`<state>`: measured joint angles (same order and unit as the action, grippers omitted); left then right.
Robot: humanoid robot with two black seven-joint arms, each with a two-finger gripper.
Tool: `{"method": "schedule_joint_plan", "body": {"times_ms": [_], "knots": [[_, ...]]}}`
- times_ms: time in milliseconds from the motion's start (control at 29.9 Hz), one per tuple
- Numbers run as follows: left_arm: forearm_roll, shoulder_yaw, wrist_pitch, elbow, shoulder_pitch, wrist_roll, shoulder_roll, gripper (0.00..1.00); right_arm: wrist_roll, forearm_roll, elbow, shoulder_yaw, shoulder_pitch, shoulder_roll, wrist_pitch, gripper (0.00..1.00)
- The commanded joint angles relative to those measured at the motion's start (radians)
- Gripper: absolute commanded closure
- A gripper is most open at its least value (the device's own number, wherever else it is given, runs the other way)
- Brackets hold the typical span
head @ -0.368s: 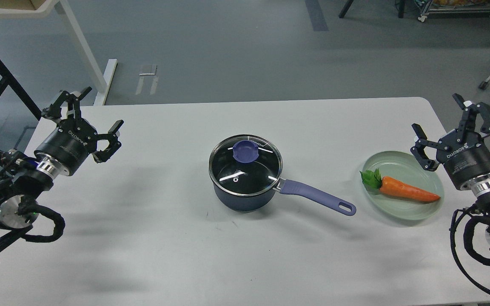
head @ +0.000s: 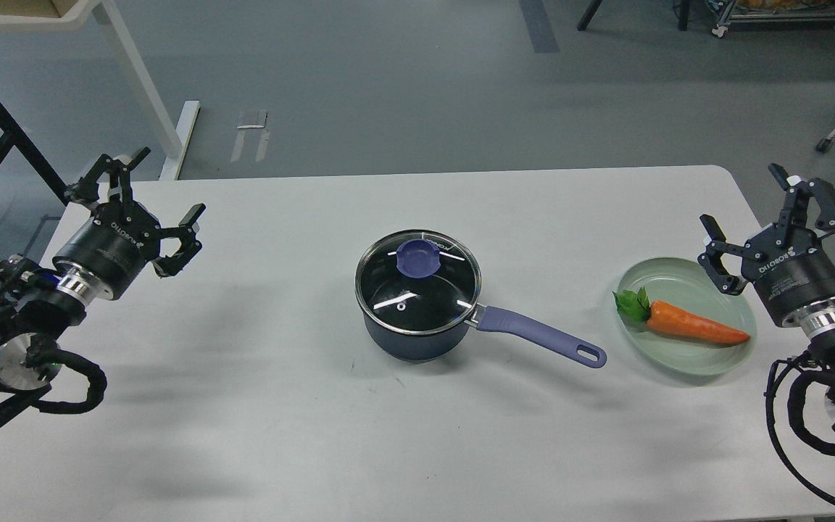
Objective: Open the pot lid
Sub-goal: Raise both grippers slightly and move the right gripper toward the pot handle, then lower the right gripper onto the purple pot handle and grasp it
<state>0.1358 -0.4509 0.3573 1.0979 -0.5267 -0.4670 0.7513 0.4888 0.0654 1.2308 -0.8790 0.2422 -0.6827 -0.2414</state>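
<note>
Sitting at the centre of the white bench (head: 258, 406), the small dark blue saucepan (head: 417, 335) with its long lavender handle wears the round clear glass lid (head: 418, 281) with the purple-blue knob. The left gripper (head: 148, 194), at the frame's left, and the right gripper (head: 751, 210), at the right, hang well apart from it, jaws wide and empty. A pale green plate (head: 686, 359), right of the handle, holds an orange toy carrot (head: 693, 325).
</note>
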Motion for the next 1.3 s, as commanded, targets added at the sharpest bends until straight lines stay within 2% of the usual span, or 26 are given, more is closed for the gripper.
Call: {"method": "schedule_joint_plan", "body": {"times_ms": [0,167,268,435,602,703,1004,1271], "knots": [[-0.007,0.014,0.002,-0.022,-0.013,-0.001,0.003,0.01,0.0,0.005,0.001,0.0,0.0,-0.003,-0.001,0.0],[-0.012,0.006,0.015,-0.032,-0.027,-0.001,0.017,0.01,0.0,0.023,0.018,-0.002,0.002,-0.02,-0.006,0.0],[-0.034,0.009,0.02,-0.03,-0.056,-0.009,0.016,0.01,0.0,0.085,0.061,-0.006,0.011,-0.081,-0.007,0.0],[-0.084,0.011,0.011,-0.018,-0.062,-0.022,0.014,0.01,0.0,0.317,0.183,-0.015,0.084,-0.205,-0.007,0.0],[-0.09,0.009,0.011,-0.012,-0.064,-0.022,0.017,0.01,0.0,0.623,0.229,0.041,0.225,-0.267,-0.01,0.0],[-0.091,0.008,0.011,-0.012,-0.064,-0.022,0.02,0.01,0.0,0.808,0.263,0.136,0.343,-0.293,-0.012,0.0],[-0.09,0.006,0.011,0.002,-0.07,-0.022,0.043,0.01,0.0,1.331,0.279,0.599,0.758,-0.268,-0.015,0.0],[-0.091,0.005,0.009,0.016,-0.07,-0.022,0.054,0.01,0.0,1.743,0.277,0.802,0.813,-0.196,-0.016,0.0]]}}
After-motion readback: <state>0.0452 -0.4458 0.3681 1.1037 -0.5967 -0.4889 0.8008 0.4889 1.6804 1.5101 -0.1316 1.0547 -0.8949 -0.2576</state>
